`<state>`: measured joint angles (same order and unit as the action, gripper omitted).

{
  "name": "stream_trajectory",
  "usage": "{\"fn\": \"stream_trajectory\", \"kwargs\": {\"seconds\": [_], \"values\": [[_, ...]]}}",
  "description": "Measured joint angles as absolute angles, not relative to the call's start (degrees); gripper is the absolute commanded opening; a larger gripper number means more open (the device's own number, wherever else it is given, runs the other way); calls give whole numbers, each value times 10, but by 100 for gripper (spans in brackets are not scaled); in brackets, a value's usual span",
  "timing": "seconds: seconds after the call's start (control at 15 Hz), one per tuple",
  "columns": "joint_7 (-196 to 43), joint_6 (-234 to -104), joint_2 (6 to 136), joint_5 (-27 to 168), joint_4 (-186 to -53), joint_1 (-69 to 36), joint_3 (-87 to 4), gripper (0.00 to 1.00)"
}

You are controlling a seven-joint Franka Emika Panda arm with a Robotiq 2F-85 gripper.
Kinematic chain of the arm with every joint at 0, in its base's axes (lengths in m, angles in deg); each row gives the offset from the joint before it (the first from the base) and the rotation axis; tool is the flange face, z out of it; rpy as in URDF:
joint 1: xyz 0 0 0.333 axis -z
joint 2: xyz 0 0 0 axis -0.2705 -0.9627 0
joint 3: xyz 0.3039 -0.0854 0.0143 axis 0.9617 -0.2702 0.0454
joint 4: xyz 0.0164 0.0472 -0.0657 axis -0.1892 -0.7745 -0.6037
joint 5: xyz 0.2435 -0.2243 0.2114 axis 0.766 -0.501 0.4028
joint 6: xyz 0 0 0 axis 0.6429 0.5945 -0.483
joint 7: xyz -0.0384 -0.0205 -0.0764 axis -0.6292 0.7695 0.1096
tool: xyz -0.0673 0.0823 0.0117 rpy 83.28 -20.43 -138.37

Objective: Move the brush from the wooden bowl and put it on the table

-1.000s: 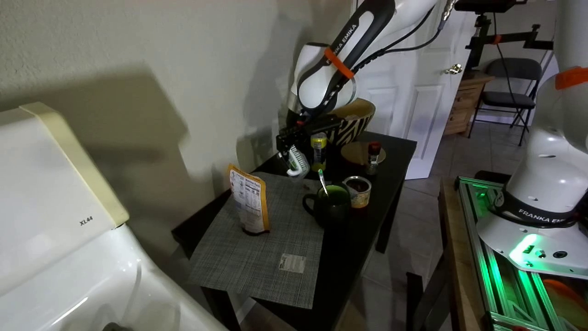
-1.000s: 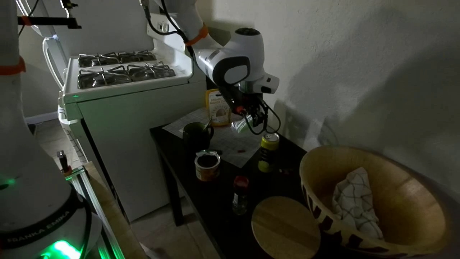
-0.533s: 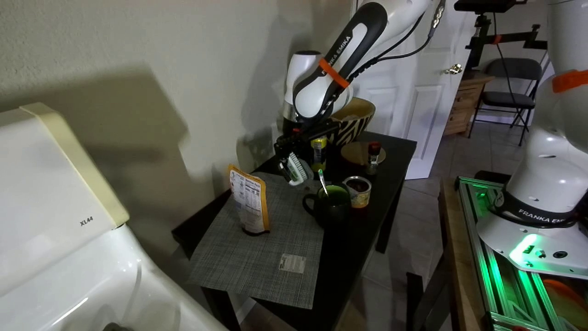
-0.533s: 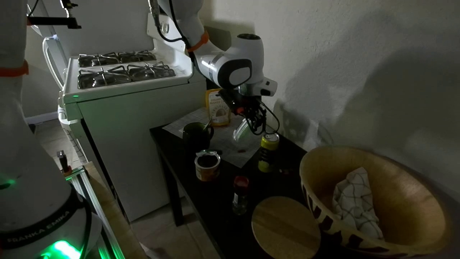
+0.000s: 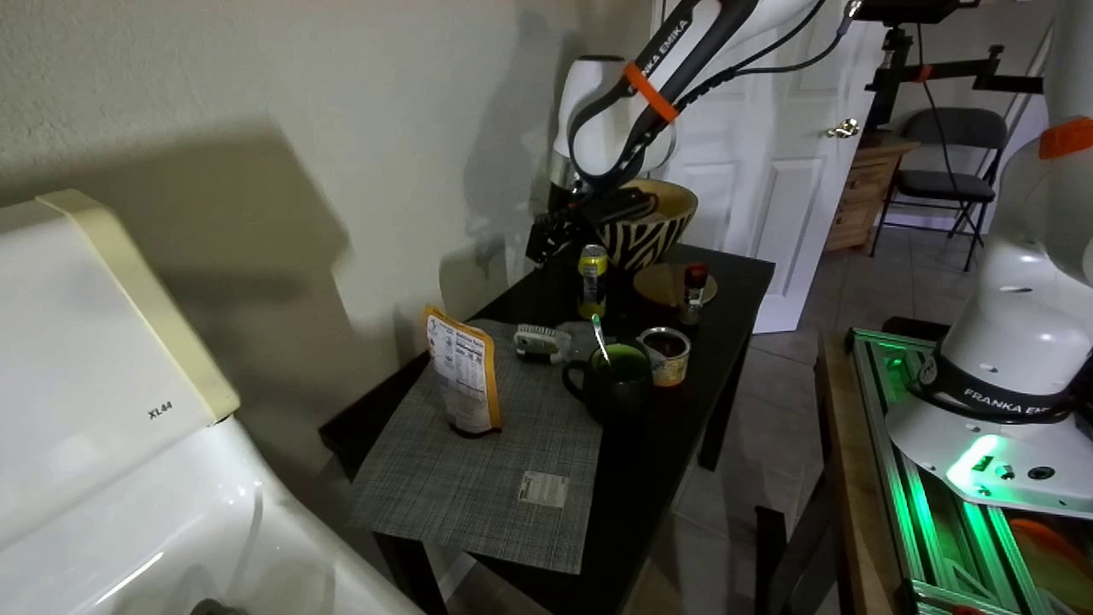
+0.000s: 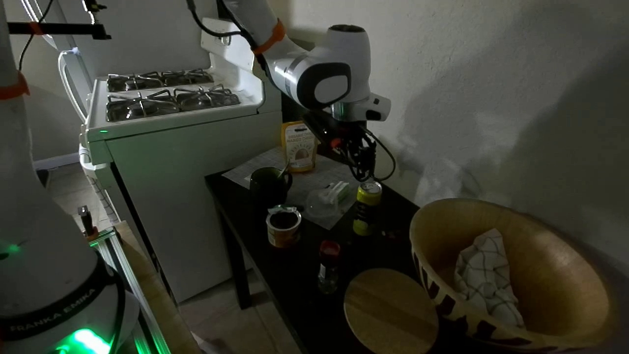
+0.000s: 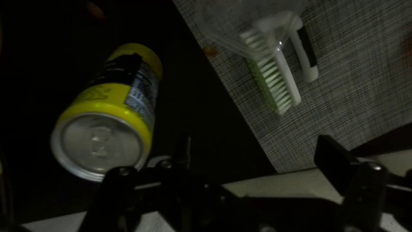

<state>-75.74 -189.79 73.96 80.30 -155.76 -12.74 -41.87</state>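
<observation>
Brush point(image 5: 543, 345): clock centre in an exterior view, lying on the grey placemat point(image 5: 529, 436) over the worktop point(image 5: 636, 487); free of the hand, placing judged done.
Hand point(image 7: 254, 145): 12 o'clock, above; fingers apart, nothing held.
Clear plastic piece point(image 6: 320, 202): 3 o'clock; overlaps the brush in the wrist view, contact unclear; looks light, so a bump could shove both.
Can point(image 5: 592, 282): upright, 1 o'clock, close to the hand; likeliest to topple, should the hand dip or swing sideways.
Mug point(image 5: 610, 393): 4 o'clock; a low sweep of the arm might hook its spoon point(image 5: 600, 340).
Finger gap: plain in the wrist view; too dark to read in both exterior views.
Wooden bowl point(image 5: 653, 237): 1 to 2 o'clock, beyond the can; checked cloth point(image 6: 486, 278) inside shows in an exterior view, not in the wrist view.
</observation>
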Motion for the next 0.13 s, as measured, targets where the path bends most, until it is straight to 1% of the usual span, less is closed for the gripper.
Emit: {"fn": "stream_trajectory", "kwargs": {"seconds": [0.13], "values": [[-827, -1845, 800, 824, -1584, -103, -414, 100]]}}
